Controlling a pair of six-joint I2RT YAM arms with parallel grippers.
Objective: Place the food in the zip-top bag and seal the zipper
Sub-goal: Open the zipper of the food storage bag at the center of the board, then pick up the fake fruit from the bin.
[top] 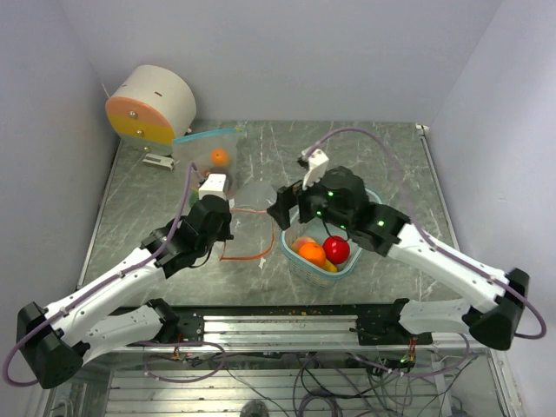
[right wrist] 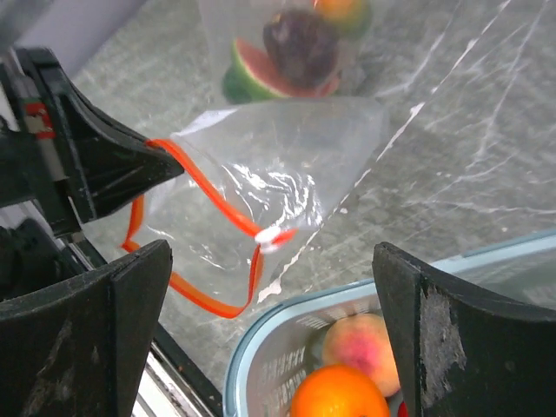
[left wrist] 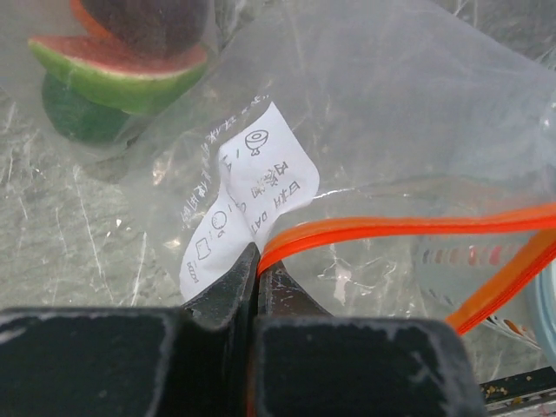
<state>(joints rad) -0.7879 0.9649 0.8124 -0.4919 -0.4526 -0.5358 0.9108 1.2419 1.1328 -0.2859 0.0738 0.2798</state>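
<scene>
A clear zip-top bag (top: pixel 252 213) with an orange zipper (left wrist: pixel 408 228) lies open-mouthed between my arms. My left gripper (left wrist: pixel 258 261) is shut on the zipper edge near a white label (left wrist: pixel 252 187); it shows in the top view (top: pixel 224 233). My right gripper (right wrist: pixel 271 256) is open and empty above the left rim of a pale teal tub (top: pixel 295 259), next to the bag mouth (right wrist: pixel 217 204). The tub holds an orange (top: pixel 311 253), a red fruit (top: pixel 336 249) and a peach (right wrist: pixel 360 343).
A second clear bag (top: pixel 208 149) stands at the back left with an orange fruit, a watermelon slice (right wrist: pixel 261 74) and a dark maroon fruit (right wrist: pixel 300 43). An orange-and-white drum (top: pixel 152 106) sits in the back left corner. Walls close both sides.
</scene>
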